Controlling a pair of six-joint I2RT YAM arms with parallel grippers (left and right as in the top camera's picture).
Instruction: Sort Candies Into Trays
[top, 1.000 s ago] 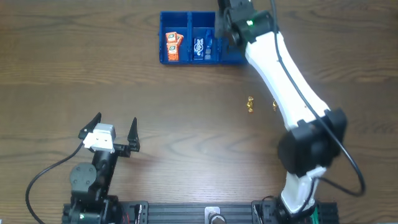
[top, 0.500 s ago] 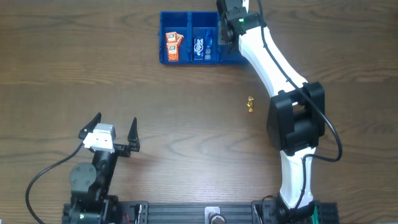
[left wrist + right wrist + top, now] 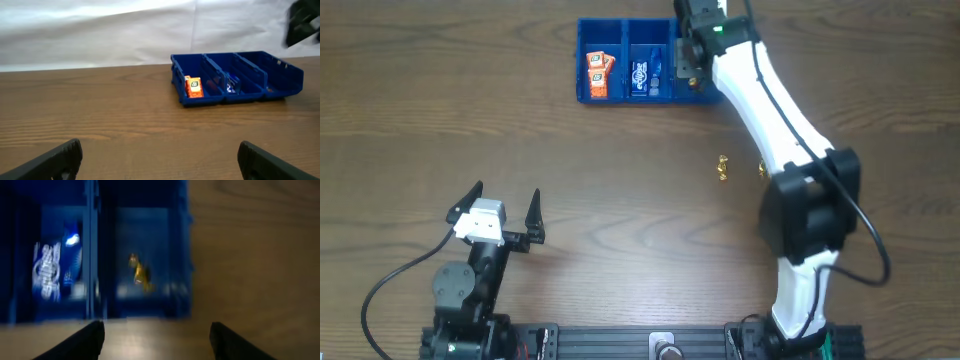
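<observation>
Wooden tabletop [image 3: 520, 130]; right end effector [image 3: 157, 335] spread wide, empty, beside tray [image 3: 583, 62]

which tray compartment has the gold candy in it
The right end compartment of the blue tray in the top view; the middle holds a blue packet, the left orange candies.

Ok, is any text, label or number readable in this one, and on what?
Nothing can be read.
Orange packets: there is print, but it is too small to read.
Blue wrapper: white lettering, too blurred to read.
Gold candies and tray: no print visible.
</observation>
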